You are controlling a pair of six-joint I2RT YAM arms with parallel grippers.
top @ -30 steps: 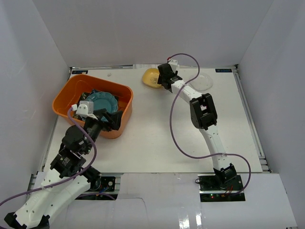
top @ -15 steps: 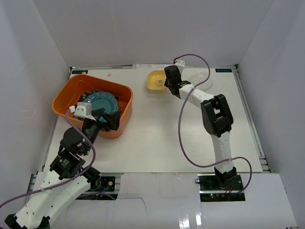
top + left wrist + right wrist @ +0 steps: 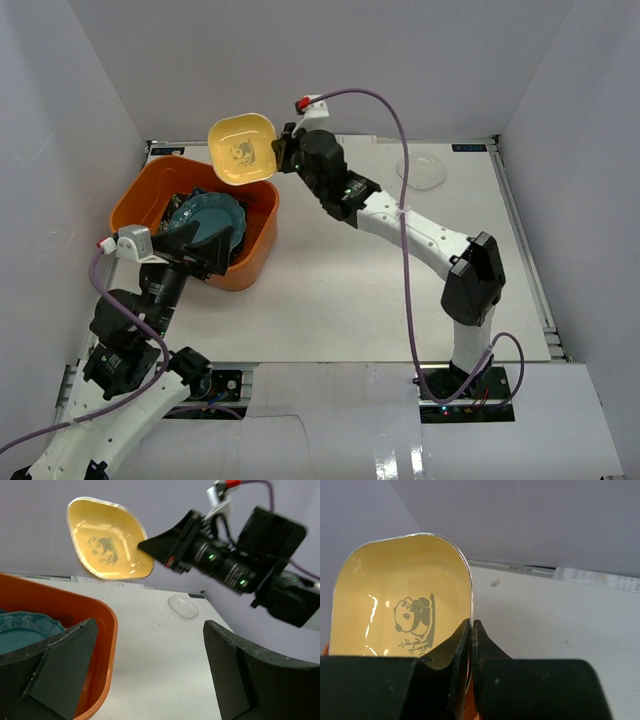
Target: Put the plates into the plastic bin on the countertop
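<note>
Plates countable in view: three.
- One small yellow square plate (image 3: 243,148), panda print, up off the bench (image 3: 330,290).
- One clear round plate (image 3: 422,170), near the bench's far right corner.
- One teal scalloped round plate (image 3: 205,216), topmost in the bin.

Darker dishes (image 3: 178,205) stacked under the teal one, number not readable.
One orange plastic bin (image 3: 245,262), by the bench's far left corner.
Two arms (image 3: 420,235).
Two pincers: left pincer (image 3: 205,245), right pincer (image 3: 281,152).
Two purple cables (image 3: 404,200), one per arm.
</note>
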